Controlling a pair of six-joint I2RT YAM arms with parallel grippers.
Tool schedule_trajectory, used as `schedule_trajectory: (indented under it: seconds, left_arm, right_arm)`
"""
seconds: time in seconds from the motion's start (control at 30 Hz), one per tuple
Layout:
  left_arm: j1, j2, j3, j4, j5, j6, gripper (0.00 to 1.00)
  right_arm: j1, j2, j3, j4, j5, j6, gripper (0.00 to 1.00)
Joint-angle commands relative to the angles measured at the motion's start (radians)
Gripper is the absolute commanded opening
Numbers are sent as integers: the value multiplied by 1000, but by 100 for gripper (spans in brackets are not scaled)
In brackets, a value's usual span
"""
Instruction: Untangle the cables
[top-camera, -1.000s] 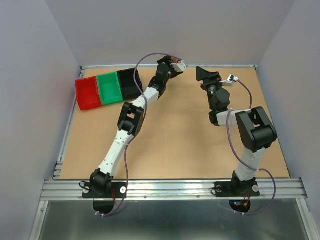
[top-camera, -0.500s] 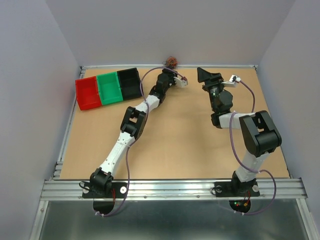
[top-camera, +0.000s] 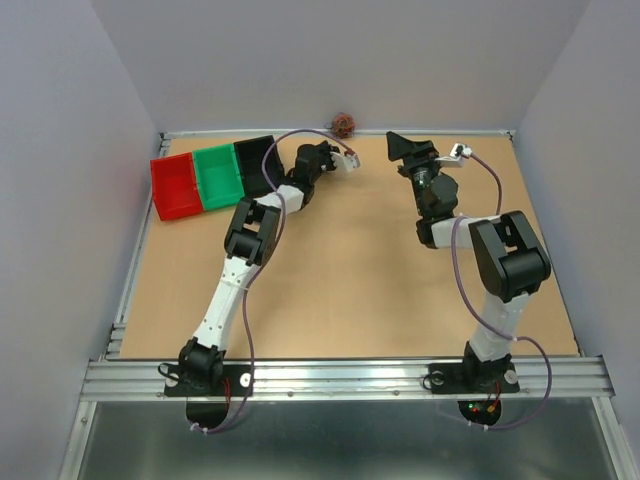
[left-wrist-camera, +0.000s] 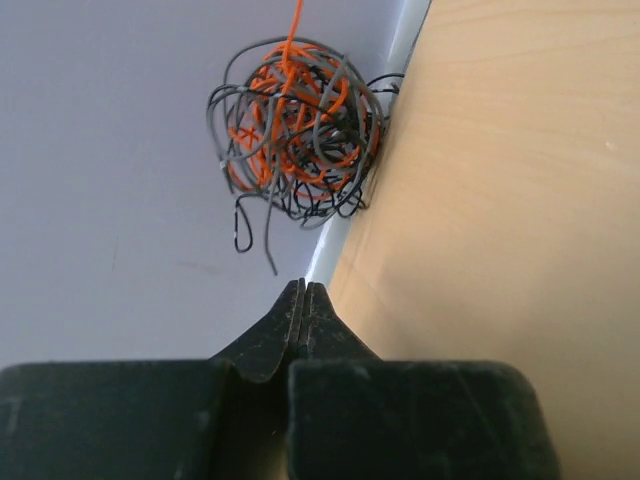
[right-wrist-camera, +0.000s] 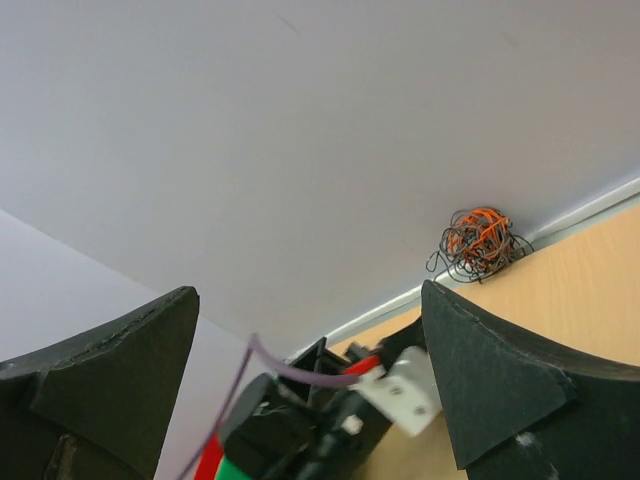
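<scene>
The cables are one tangled ball of orange, grey and black wire (top-camera: 344, 124) resting against the back wall at the table's far edge. The ball (left-wrist-camera: 295, 130) fills the upper part of the left wrist view and sits small and far (right-wrist-camera: 478, 243) in the right wrist view. My left gripper (top-camera: 326, 150) points at the ball from a short way off; its fingertips (left-wrist-camera: 303, 290) are shut together with nothing between them and touch no wire. My right gripper (top-camera: 405, 147) is raised to the right of the ball, its jaws (right-wrist-camera: 310, 340) standing wide open and empty.
A red bin (top-camera: 176, 188), a green bin (top-camera: 219, 175) and a black bin (top-camera: 258, 165) stand in a row at the back left, right beside my left arm. A metal rail (left-wrist-camera: 335, 235) runs along the table's far edge under the ball.
My left gripper closed and drew back left from the back wall, uncovering the ball, which stays against the wall. The right gripper shifted slightly and stays open.
</scene>
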Motion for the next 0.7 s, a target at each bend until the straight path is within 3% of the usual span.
schedule_trajectory:
  seconds: [0.0, 0.13, 0.27, 0.4, 0.5, 0.53, 0.57, 0.67]
  left_arm:
    - [36, -353, -252, 102, 167, -255, 0]
    - [36, -444, -351, 107, 167, -378, 0]
    - [31, -400, -210, 11, 72, -472, 0]
    - [41, -323, -66, -68, 20, -592, 18]
    - [51, -307, -41, -85, 55, -677, 54]
    - [56, -303, -36, -86, 66, -700, 59]
    - [56, -297, -20, -86, 84, -722, 71]
    - [68, -244, 74, -91, 95, -840, 75]
  right_arm:
    - [-4, 56, 105, 58, 18, -37, 97]
    - [-14, 145, 207, -53, 1, -37, 97]
    - [-27, 268, 362, -190, -12, -25, 96]
    - [-45, 463, 613, -314, -89, 46, 93]
    - [-67, 654, 879, -420, -184, 133, 92]
    - [-73, 700, 1036, -475, -199, 176, 92]
    - [-76, 745, 1106, -504, -215, 192, 91]
    - [-79, 926, 1412, -638, -188, 235, 92]
